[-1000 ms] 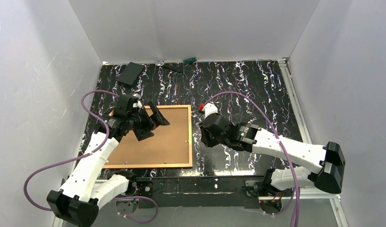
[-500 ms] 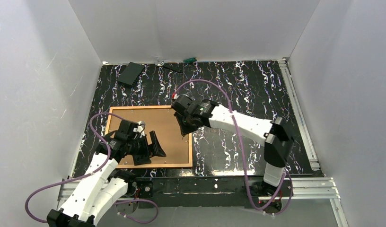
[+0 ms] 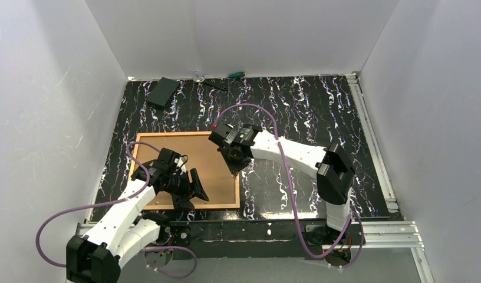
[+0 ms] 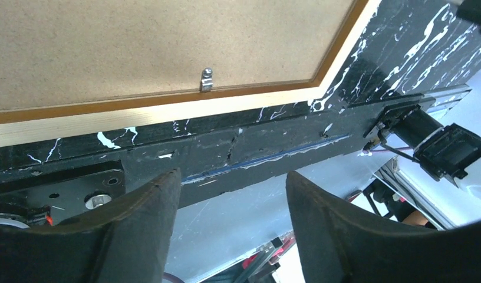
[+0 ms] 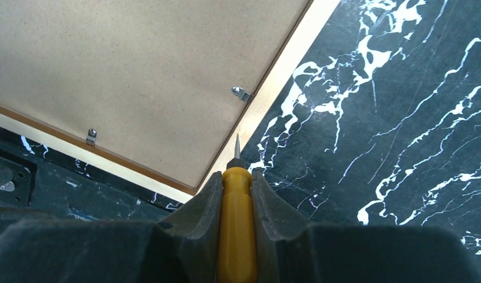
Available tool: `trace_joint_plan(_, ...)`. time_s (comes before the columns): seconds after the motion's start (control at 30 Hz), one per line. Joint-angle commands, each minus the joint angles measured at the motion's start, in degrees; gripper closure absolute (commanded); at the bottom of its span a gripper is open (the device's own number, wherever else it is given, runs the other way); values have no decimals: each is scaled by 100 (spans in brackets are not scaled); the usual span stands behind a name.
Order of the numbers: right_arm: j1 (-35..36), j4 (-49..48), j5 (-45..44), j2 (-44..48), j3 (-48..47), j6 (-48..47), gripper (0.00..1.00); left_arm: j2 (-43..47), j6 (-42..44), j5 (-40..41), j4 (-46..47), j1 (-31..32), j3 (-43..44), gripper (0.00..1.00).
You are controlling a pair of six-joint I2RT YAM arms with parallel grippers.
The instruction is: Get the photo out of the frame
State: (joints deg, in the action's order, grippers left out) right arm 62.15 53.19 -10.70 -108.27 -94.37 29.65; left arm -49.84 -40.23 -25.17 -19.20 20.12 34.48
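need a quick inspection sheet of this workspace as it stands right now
surface: black marbled table, white streaks
job's things: frame lies face down; photo inside it, brown back up; metal clip on near rail
clutter: black box back left; green-handled tool at back wall
grippers: left gripper open, empty, over frame's near edge; right gripper shut on yellow-handled screwdriver, tip by right rail
cables: purple cable loops from each arm
surroundings: white walls on three sides; aluminium rail at right edge
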Motion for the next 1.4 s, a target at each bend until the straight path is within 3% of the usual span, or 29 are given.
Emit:
trace_joint_plan(0.0, 144, -164, -106, 72, 34, -55, 99, -224, -117, 121, -429, 62, -57, 40)
trace_joint_plan(0.43, -110, 31, -987, -673, -934, -433, 99, -647, -255, 414, -462, 87, -219, 53)
trace_joint_plan(0.87, 135, 112, -558, -581, -204, -171, 99, -795, -395, 577, -464, 89, -307, 61)
trace_joint_plan(1.37, 542, 325, 571, -187, 134, 328, 99, -969, -514, 598, -330, 88, -427, 66)
